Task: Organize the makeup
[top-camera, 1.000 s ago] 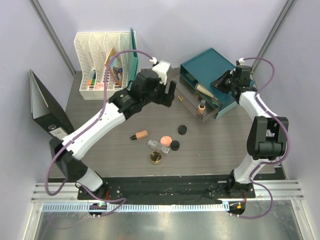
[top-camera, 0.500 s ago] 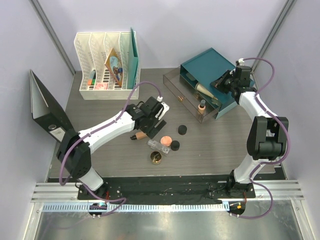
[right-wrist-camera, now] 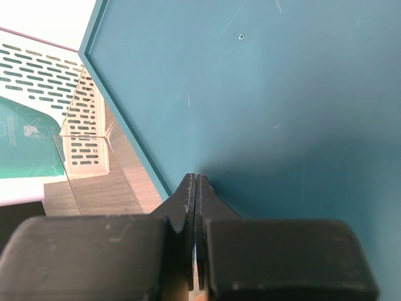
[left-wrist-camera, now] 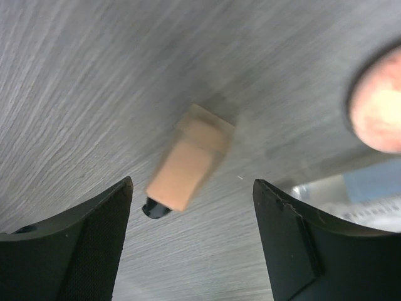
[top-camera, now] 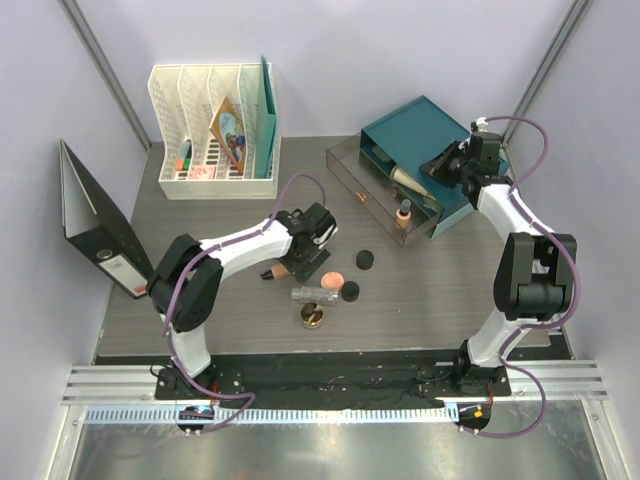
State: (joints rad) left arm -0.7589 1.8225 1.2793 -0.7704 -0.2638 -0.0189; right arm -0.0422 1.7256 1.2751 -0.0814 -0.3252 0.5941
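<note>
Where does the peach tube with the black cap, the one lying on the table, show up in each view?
Top external: peach tube left of centre, partly hidden beneath the left end effector.
Left wrist: peach tube mid-frame, between the open jaws, untouched.
Right wrist: not in it; the teal box fills most of the view.
Shared landmark: coral compact, just right of the tube from above, and at the right edge of the left wrist view.

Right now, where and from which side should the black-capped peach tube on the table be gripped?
Grip the peach tube across its mid-body from above: it lies flat, long sides exposed. The open left end effector straddles it, but the tube sits slanted, so a slight wrist turn may square the grip.
</note>
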